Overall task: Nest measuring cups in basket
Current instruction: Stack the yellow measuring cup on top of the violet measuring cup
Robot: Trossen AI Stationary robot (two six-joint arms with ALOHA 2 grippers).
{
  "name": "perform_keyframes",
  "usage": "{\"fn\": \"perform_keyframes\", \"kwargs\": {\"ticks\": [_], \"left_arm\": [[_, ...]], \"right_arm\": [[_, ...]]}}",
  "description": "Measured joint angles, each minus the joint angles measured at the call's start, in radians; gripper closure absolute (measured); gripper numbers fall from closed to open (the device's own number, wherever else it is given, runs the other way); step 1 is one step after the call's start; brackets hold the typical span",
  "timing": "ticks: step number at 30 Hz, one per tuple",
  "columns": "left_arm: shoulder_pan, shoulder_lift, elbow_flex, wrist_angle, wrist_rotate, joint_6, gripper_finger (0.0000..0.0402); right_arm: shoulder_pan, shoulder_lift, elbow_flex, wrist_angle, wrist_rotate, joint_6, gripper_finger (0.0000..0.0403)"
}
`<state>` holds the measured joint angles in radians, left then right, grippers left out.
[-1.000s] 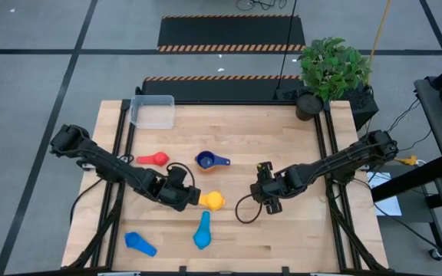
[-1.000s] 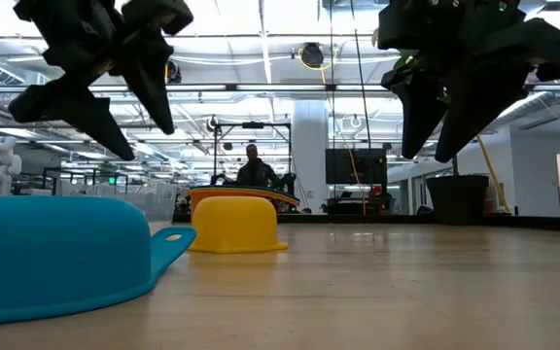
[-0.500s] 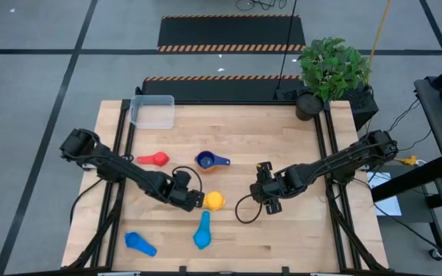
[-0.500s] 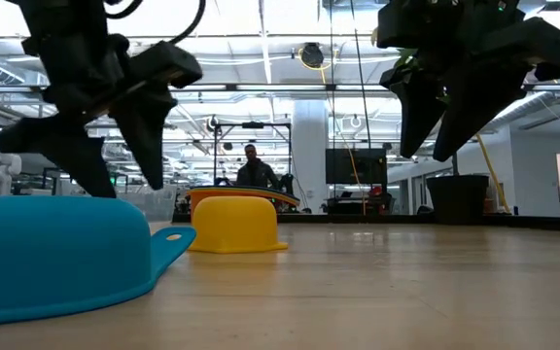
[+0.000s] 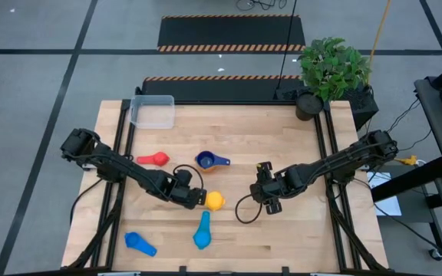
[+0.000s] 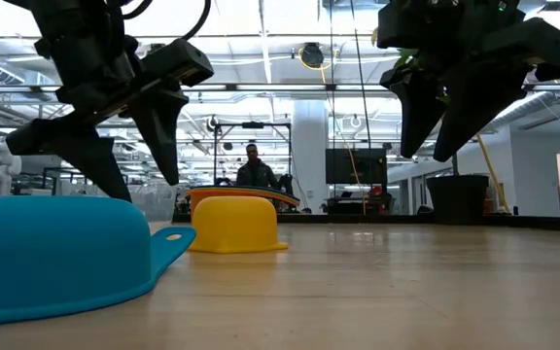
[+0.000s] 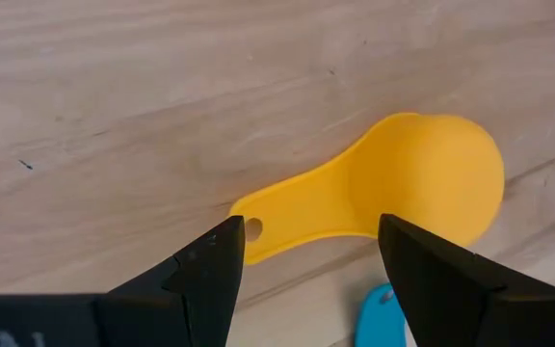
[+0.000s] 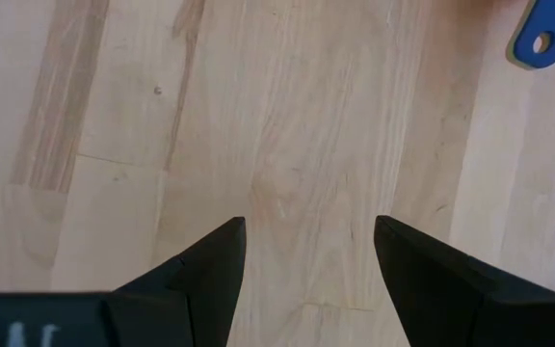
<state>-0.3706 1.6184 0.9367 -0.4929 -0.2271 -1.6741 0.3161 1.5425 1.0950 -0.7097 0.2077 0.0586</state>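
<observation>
Tabletop: left gripper [image 7: 311, 255] astride yellow cup [image 7: 393, 198].

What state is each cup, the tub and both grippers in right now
yellow cup: upside down on the table, handle between the left fingers, not gripped
navy cup: upright
red cup: on the table
two light blue cups: on the table, un-nested
basket: empty
left gripper: open, straddling the yellow handle
right gripper: open, holding nothing

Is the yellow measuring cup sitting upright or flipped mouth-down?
Mouth-down. The yellow cup rests on its rim, its closed bottom up, and the left wrist view shows its domed back, not a hollow, above the table.
</observation>
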Motion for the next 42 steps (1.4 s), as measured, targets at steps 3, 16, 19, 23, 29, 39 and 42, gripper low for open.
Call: {"fn": "perform_keyframes", "kwargs": {"ticks": [3,16,19,23,29,39,42], "left_arm": [[0.0,0.0,0.0,0.001,-0.001,-0.016,0.0158],[0.0,0.0,-0.067,0.072,-0.008,-0.084,0.0158],[0.0,0.0,-0.115,0.139,0.016,-0.092,0.0158],[0.0,0.0,-0.165,0.251,0.033,-0.091,0.0158],[0.002,-0.004,-0.2,0.299,0.035,-0.093,0.0158],[0.002,-0.002,-0.209,0.305,0.001,-0.081,0.0199],[0.003,0.0,-0.211,0.304,-0.007,-0.034,0.0253]], "right_arm": [[0.0,0.0,0.0,0.0,0.0,0.0,0.0179],[0.0,0.0,0.0,0.0,0.0,0.0,0.0179],[0.0,0.0,0.0,-0.001,0.0,0.0,0.0179],[0.0,0.0,0.0,0.0,0.0,0.0,0.0179],[0.0,0.0,0.0,0.001,0.0,0.0,0.0179],[0.0,0.0,0.0,0.002,0.0,0.0,0.0179],[0.0,0.0,0.0,0.002,0.0,0.0,0.0179]]}}
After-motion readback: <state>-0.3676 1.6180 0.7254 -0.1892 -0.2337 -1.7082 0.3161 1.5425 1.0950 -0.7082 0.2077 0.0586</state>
